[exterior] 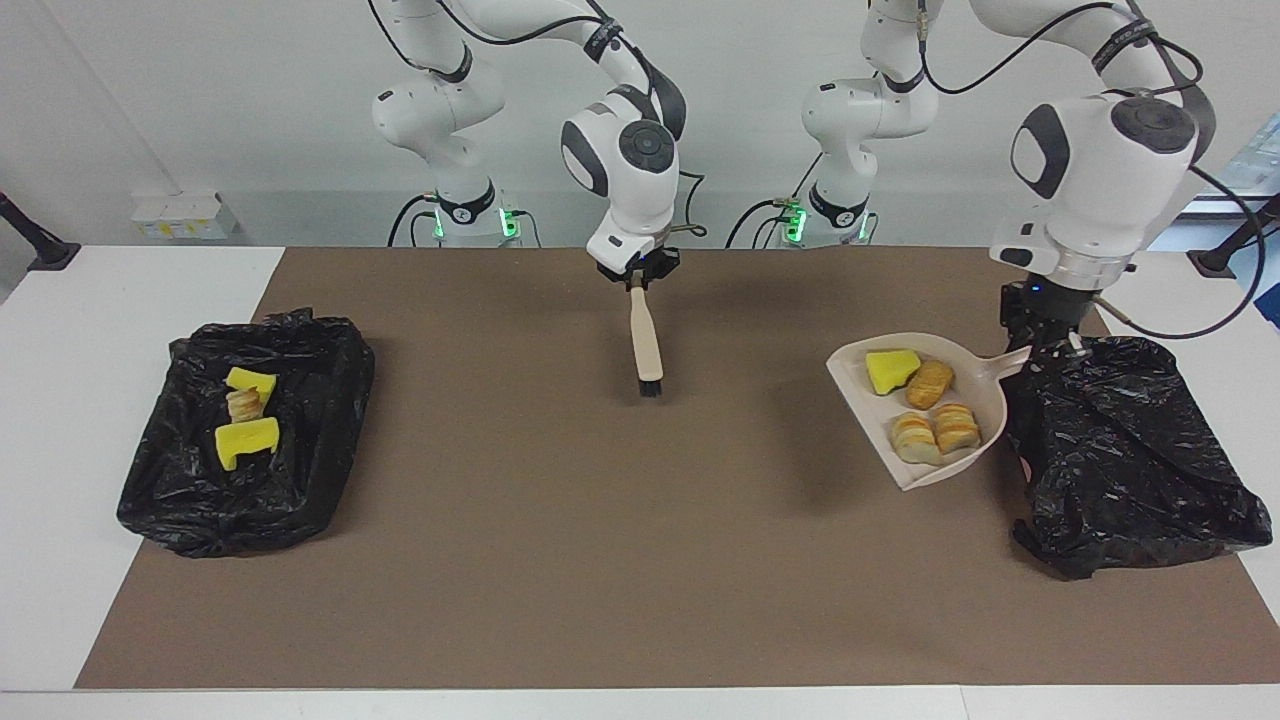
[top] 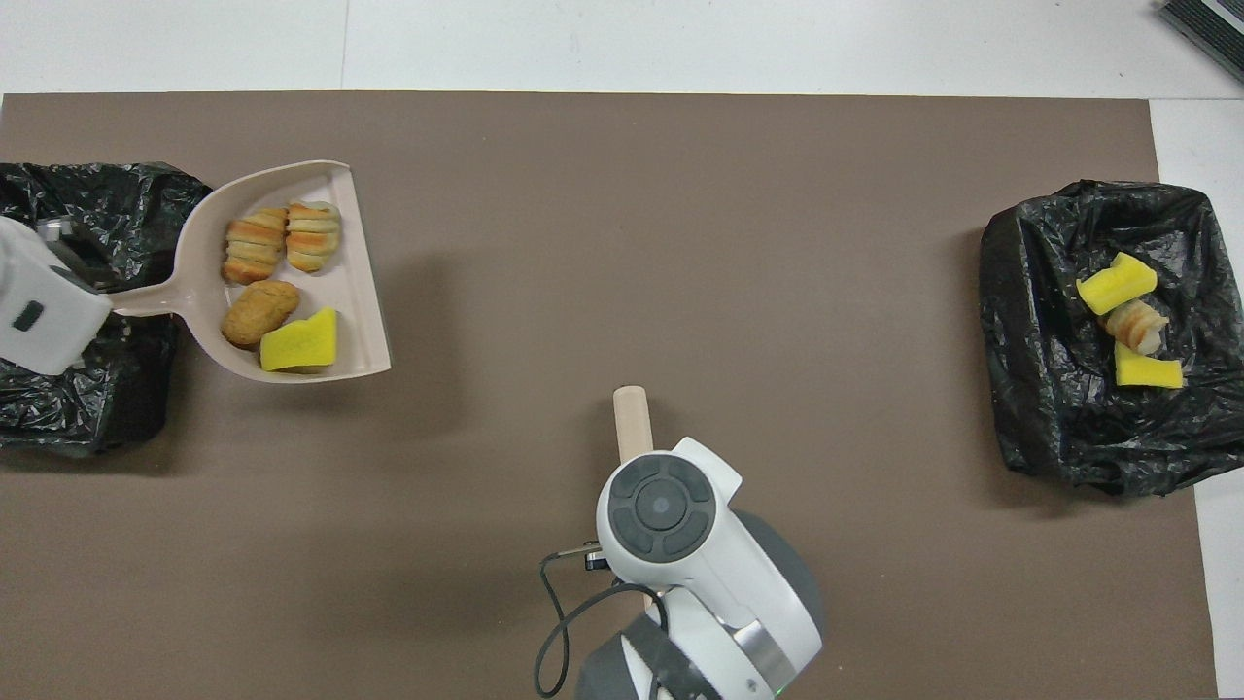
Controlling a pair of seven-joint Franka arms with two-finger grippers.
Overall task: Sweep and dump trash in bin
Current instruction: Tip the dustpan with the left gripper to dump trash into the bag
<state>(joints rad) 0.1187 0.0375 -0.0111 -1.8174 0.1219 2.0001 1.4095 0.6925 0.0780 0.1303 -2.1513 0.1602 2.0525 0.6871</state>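
Trash (exterior: pixel 925 405) rides level in the dustpan (exterior: pixel 985 395), left pincer (exterior: pixel 1040 335) clamped on its handle beside the bin (exterior: pixel 1130 460); right pincer (exterior: pixel 638 277) clamps the brush (exterior: pixel 646 340), moving clear.

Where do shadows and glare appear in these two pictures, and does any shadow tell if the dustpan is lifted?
Facing view: a soft shadow lies on the mat apart from the dustpan, so it looks lifted; the brush casts only a faint one. Overhead view: the dustpan's shadow is offset toward the right arm's end; the black bin liner shows small glossy highlights. Lighting is even in both.
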